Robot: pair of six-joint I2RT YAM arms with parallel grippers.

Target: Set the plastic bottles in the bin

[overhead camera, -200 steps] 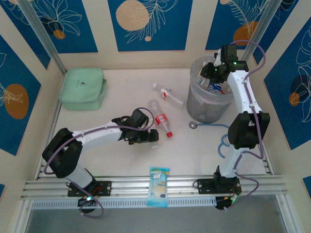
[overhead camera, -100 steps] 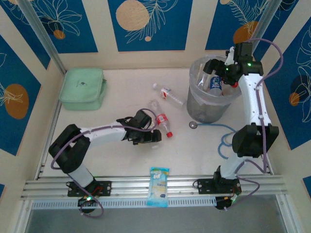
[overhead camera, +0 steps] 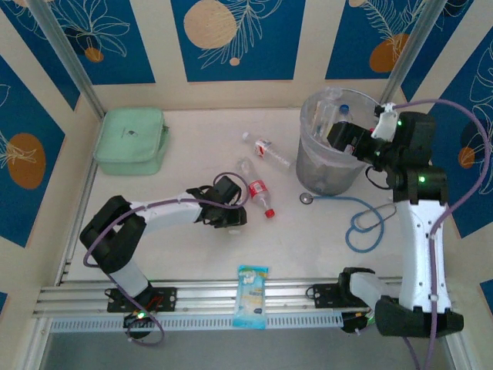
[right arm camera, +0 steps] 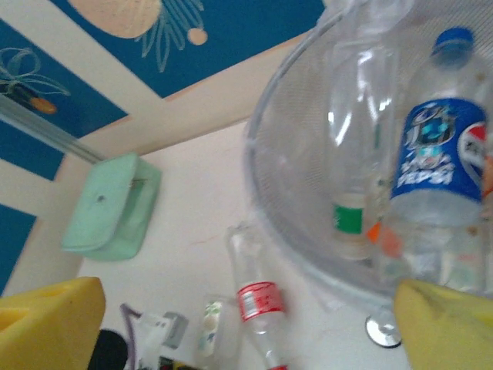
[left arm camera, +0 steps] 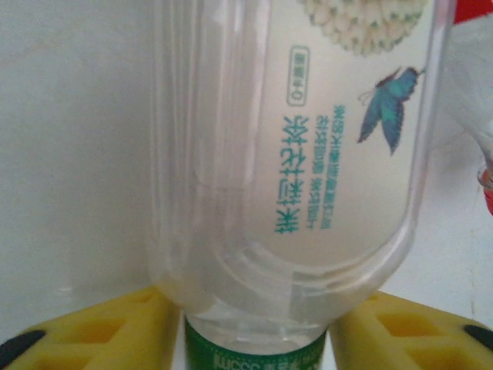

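Plastic bottles (overhead camera: 259,193) are partly binned. Top external: two clear ones lie on the white table (overhead camera: 185,154), near the round grey bag-lined bin (overhead camera: 308,173). Left wrist: left gripper (left arm camera: 254,339) clamps a clear white-labelled bottle (left arm camera: 308,154). Right wrist: right gripper (right arm camera: 246,324) spread, empty; blue-labelled bottle (right arm camera: 437,154) already binned.

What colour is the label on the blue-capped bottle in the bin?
Blue, white lettering; the label shows best from the right wrist.

A white counter (overhead camera: 200,146) is boxed in by cream walls (overhead camera: 150,42) carrying deep-blue panels (overhead camera: 269,46) with orange discs and white leaf outlines, silver posts (overhead camera: 65,54) at the back corners, and a metal rail (overhead camera: 192,295) along the near edge, under seemingly even light.
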